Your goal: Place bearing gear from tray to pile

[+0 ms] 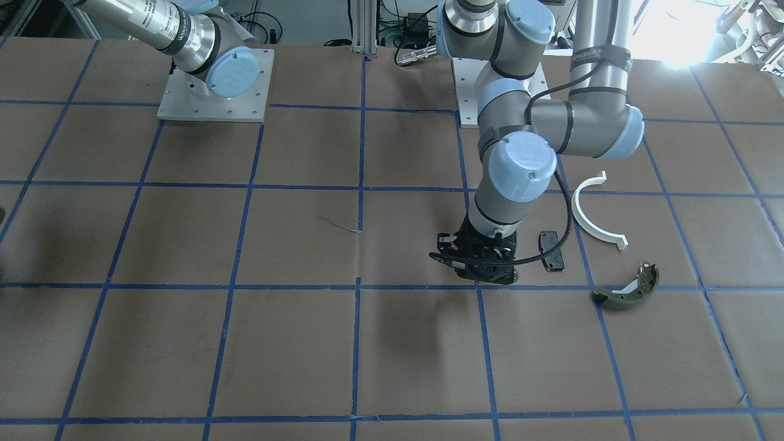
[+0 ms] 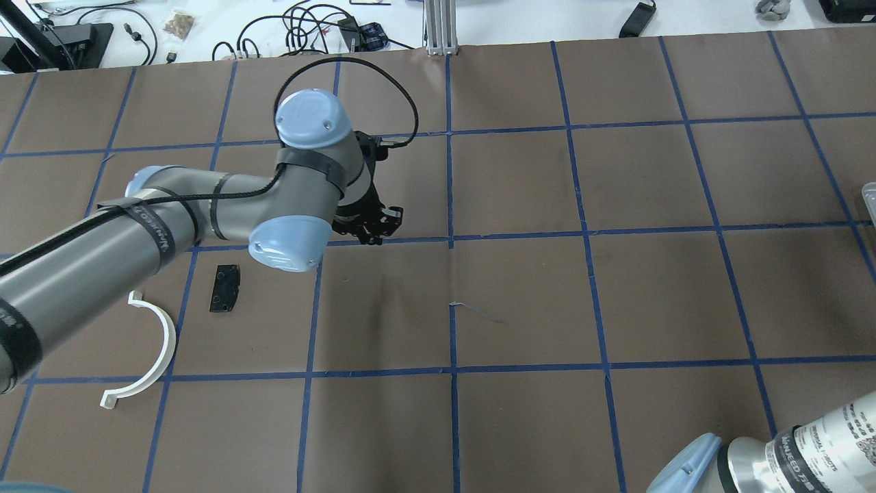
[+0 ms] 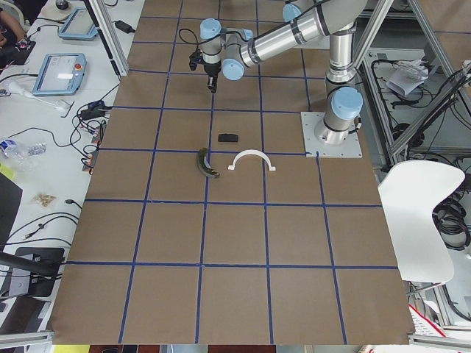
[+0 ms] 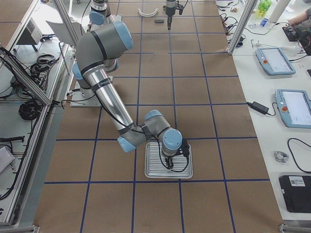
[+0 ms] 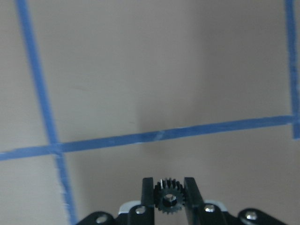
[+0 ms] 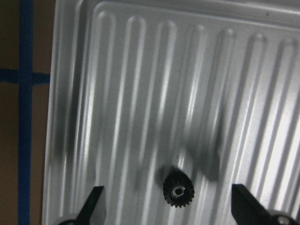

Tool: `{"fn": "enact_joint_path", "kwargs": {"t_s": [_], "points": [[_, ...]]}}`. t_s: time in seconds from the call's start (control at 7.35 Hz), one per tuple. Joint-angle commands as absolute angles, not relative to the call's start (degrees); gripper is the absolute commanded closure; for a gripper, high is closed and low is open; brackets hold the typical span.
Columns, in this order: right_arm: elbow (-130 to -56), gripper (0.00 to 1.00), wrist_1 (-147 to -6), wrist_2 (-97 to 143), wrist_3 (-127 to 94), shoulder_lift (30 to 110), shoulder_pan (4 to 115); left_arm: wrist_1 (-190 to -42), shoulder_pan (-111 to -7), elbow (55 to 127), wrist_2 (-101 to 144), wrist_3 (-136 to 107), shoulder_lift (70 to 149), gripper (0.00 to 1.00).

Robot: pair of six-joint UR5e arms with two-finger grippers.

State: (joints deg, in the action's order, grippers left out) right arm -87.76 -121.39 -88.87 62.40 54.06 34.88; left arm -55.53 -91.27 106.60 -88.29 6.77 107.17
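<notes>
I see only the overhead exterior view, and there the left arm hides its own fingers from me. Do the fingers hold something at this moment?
Observer: Yes. In the left wrist view the left gripper is shut on a small black gear.
Operator: Good. I cannot make out the tray in my view. Where is it?
Observer: The exterior right view shows the silver tray on the table under the right arm's wrist.
Operator: Is something lying in it?
Observer: Yes. In the right wrist view a second gear lies on the ribbed floor, and the right gripper hangs open above it.
</notes>
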Motion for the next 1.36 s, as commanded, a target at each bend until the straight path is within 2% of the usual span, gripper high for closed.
{"fn": "enact_joint_path", "kwargs": {"t_s": [0.0,0.54,1.09,1.22], "points": [[-88.2,0.28,-122.2,-89.2,62.2,54.0,35.2,-57.2,-79.9,107.0,-88.7,14.6,106.3,0.93],[-87.9,0.37,-122.1,-90.5,63.8,54.0,35.2,-56.7,-67.0,109.7,-89.6,34.6,107.6,0.93],[-87.9,0.48,-122.3,-90.6,63.8,53.8,35.2,-55.8,-64.4,115.3,-93.8,36.7,106.6,0.9],[-87.7,0.51,-122.3,-90.7,63.9,53.9,35.2,-55.3,-64.5,116.0,-93.6,36.1,107.4,0.01]]}}
